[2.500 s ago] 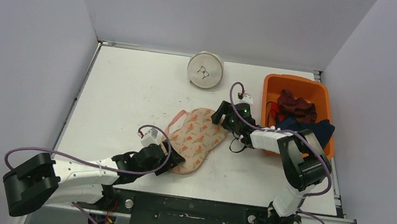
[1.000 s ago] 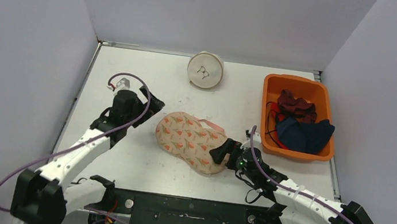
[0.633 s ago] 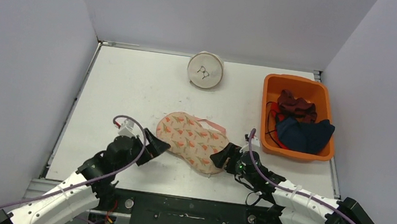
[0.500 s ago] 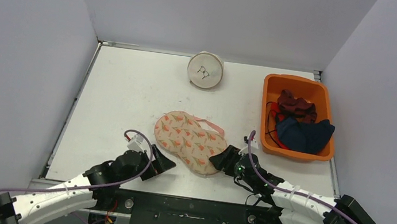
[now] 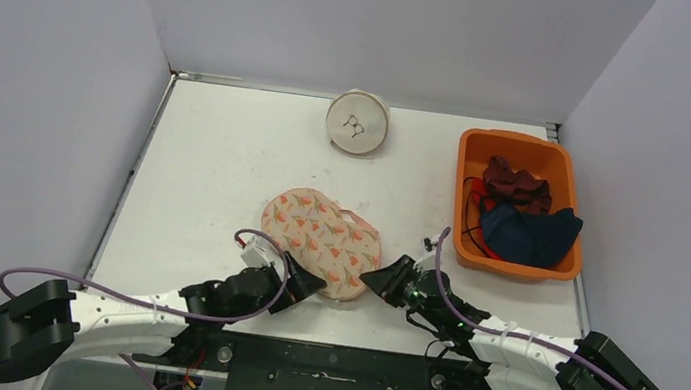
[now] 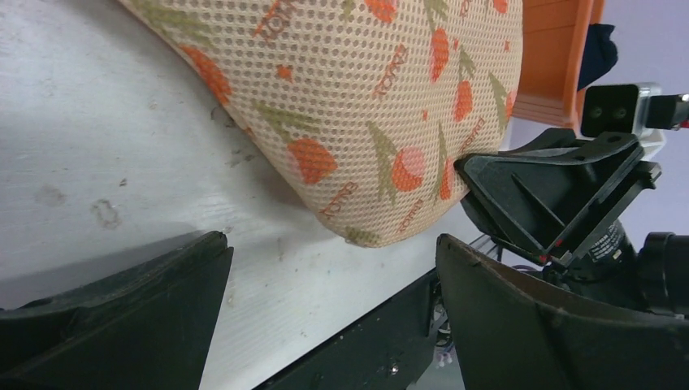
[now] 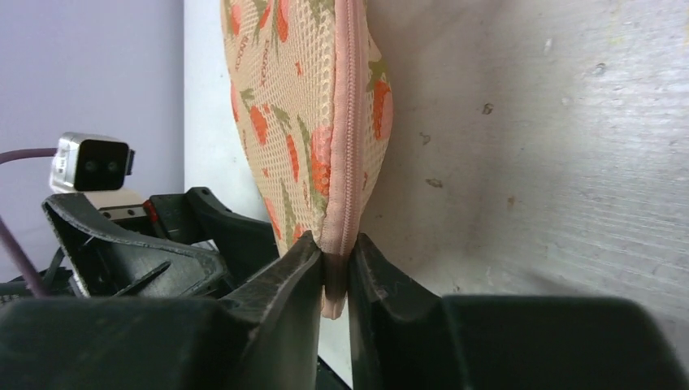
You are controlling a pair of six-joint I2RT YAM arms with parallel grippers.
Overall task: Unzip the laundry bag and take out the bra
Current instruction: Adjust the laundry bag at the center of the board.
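The laundry bag [image 5: 320, 240] is a flat beige mesh pouch with orange prints and a pink zipper edge. It lies on the table near the front. My right gripper [image 5: 380, 282] is at its right near corner, shut on the pink zipper edge [image 7: 349, 146]; the wrist view shows the strip pinched between its fingertips [image 7: 335, 256]. My left gripper [image 5: 304, 285] sits low at the bag's near left edge, open, with only table between its fingers [image 6: 331, 244] and the bag [image 6: 366, 97] just beyond them. The bra is hidden.
An orange bin [image 5: 476, 152] holding dark red and navy clothes [image 5: 521, 213] stands at the right. A round white pouch [image 5: 357, 122] sits at the back middle. The table's near edge and black rail [image 5: 329, 364] lie just behind both grippers.
My right gripper has shut on the bag's zipper edge. The left arm swung from the far left down to the bag's near left edge. The bag shifted slightly left.
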